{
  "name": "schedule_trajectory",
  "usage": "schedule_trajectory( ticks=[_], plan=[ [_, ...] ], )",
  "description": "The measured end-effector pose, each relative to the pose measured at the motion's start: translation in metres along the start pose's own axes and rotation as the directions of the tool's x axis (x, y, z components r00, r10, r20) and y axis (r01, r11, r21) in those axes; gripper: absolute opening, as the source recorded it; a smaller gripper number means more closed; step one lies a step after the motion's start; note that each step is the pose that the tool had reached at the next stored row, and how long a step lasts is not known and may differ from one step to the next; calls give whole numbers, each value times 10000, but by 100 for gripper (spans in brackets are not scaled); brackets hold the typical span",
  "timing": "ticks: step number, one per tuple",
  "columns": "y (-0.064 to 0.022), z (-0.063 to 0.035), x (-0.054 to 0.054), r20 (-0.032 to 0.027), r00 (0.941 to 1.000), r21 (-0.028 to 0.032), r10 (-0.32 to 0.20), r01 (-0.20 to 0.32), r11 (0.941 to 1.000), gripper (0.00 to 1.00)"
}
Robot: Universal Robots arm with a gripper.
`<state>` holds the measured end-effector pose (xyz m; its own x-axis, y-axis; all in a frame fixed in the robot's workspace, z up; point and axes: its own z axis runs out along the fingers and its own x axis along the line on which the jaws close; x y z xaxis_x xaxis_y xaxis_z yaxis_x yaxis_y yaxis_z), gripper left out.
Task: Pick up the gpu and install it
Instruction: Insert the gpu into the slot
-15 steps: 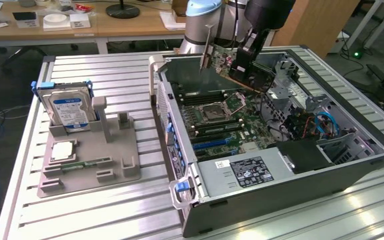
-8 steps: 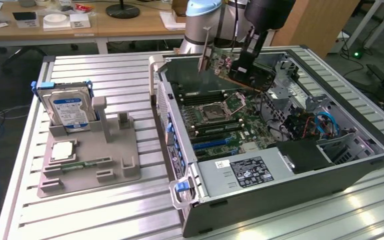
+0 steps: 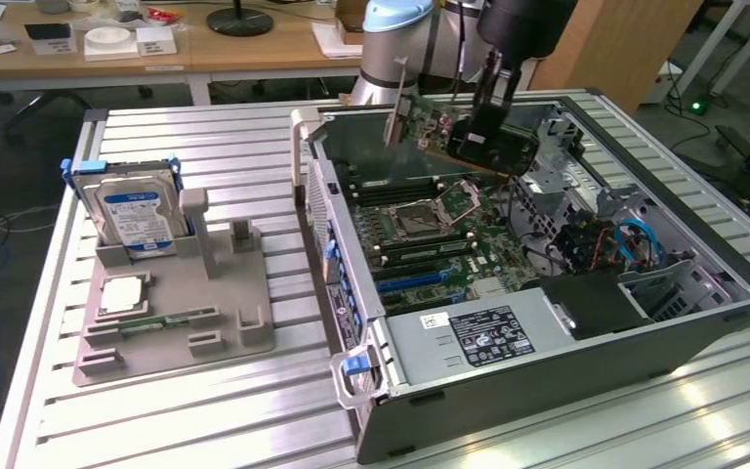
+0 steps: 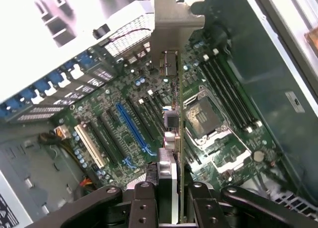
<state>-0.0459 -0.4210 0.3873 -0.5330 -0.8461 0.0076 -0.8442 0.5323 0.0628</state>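
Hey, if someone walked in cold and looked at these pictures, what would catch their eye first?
First the gpu, clamped in the end effector and hanging tilted above the motherboard of the open computer case, not yet in a slot. Next the hard drive with its blue-white label, standing upright in the grey holder at the exterior view's left.

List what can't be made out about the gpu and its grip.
Wrist view: the gpu stands edge-on, so its faces are hidden.
Wrist view: the end effector is cut off by the frame edge.
Exterior view: which motherboard slot the card hangs over cannot be told.
Exterior view: the power supply label print is too small.
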Motion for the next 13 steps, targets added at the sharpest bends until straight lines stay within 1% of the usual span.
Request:
schedule_trajectory(
  ticks=[3, 6, 10, 13],
  plan=[
    [0, 1, 0, -30, 9989, 3, -478, 478, 9989, 28],
    [-1, 2, 1, -59, 9956, 5, -930, 930, 9957, 28],
    [-1, 2, 2, -93, 9893, 4, -1454, 1454, 9894, 28],
    [-2, 2, 3, -118, 9826, 3, -1854, 1854, 9827, 28]
  ],
)
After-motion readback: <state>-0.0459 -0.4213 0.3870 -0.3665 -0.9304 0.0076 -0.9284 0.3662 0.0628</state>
